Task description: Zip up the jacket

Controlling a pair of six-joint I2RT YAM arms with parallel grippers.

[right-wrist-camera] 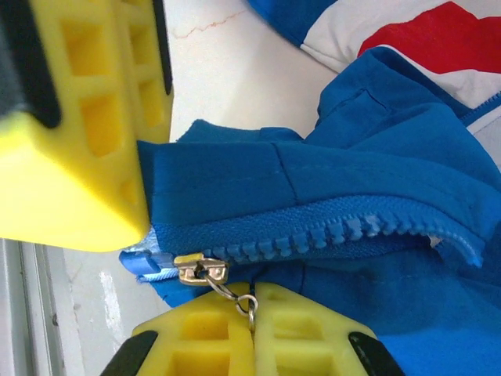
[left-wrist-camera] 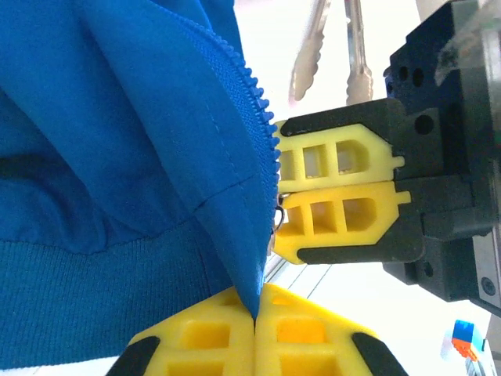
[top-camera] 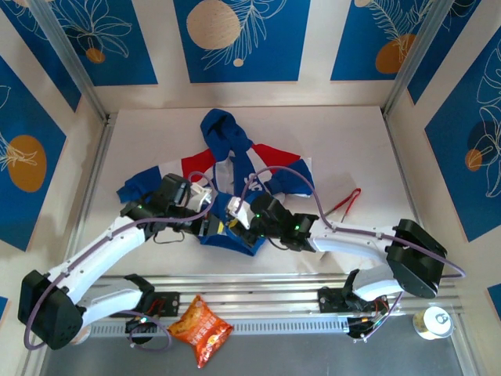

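The royal blue jacket (top-camera: pixel 235 153), with red and white bands, lies spread in the middle of the table, hood toward the far side. Both grippers meet at its near hem. My left gripper (left-wrist-camera: pixel 254 315) is shut on the blue front edge just below the zipper teeth (left-wrist-camera: pixel 258 102). My right gripper (right-wrist-camera: pixel 252 312) is shut on the small metal ring of the zipper pull, which hangs from the brass slider (right-wrist-camera: pixel 200 270) at the bottom end of the zipper. The left gripper's yellow fingers (right-wrist-camera: pixel 86 133) hold the fabric right beside that slider. Above the slider the zipper teeth (right-wrist-camera: pixel 329 231) lie parted.
Red-handled tongs (top-camera: pixel 346 204) lie on the table right of the jacket. An orange snack bag (top-camera: pixel 200 327) and a can (top-camera: pixel 433 322) sit at the near edge by the arm bases. Metal frame posts (top-camera: pixel 78 70) stand at the far corners.
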